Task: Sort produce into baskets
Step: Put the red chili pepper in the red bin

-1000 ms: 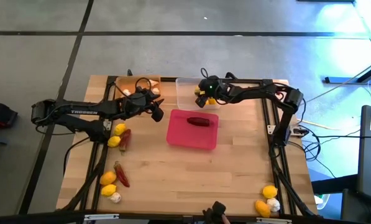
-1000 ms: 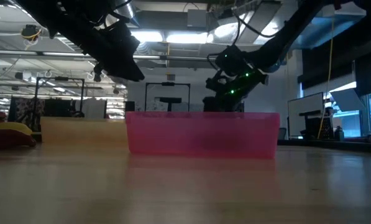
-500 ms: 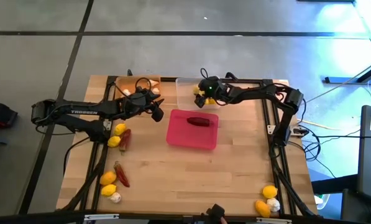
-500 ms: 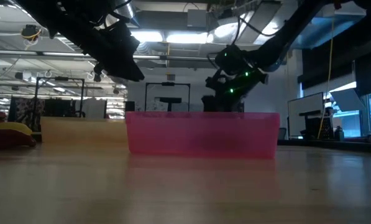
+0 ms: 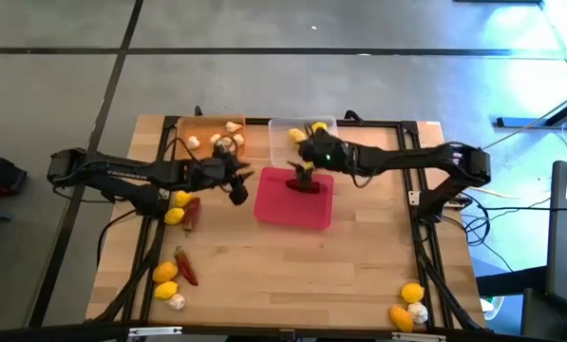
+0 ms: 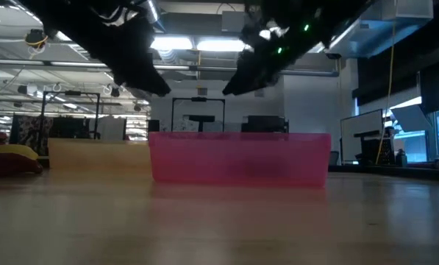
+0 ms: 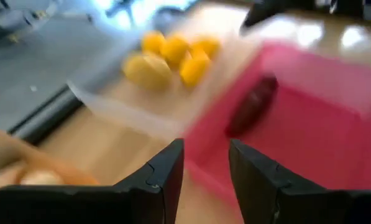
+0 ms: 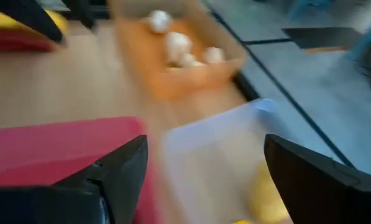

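Note:
The pink tray (image 5: 307, 211) stands mid-table with one dark red chili (image 5: 302, 185) lying in it. Behind it the clear tray (image 5: 281, 144) holds lemons (image 5: 298, 134), and the orange tray (image 5: 199, 128) holds garlic bulbs (image 5: 224, 142). My right gripper (image 5: 302, 169) hangs open over the pink tray's far side, midway along, with nothing between its fingers (image 8: 123, 165). Just left of the pink tray's left wall, my left gripper (image 5: 240, 182) hangs above the table, its fingers (image 7: 173, 162) apart and empty.
Loose lemons (image 5: 179, 198), chilies (image 5: 190, 211) and a garlic bulb (image 5: 177, 301) lie along the table's left edge. Two lemons (image 5: 412, 293) and a garlic bulb (image 5: 418, 311) sit in the near right corner. Bare wood lies in front of the pink tray (image 6: 240, 157).
My right gripper has left the clear tray, rising and swinging toward the table's near left until it hangs over the pink tray's far side; the lemons in the clear tray now show. My left gripper has swung a little toward the near edge, closer to the pink tray.

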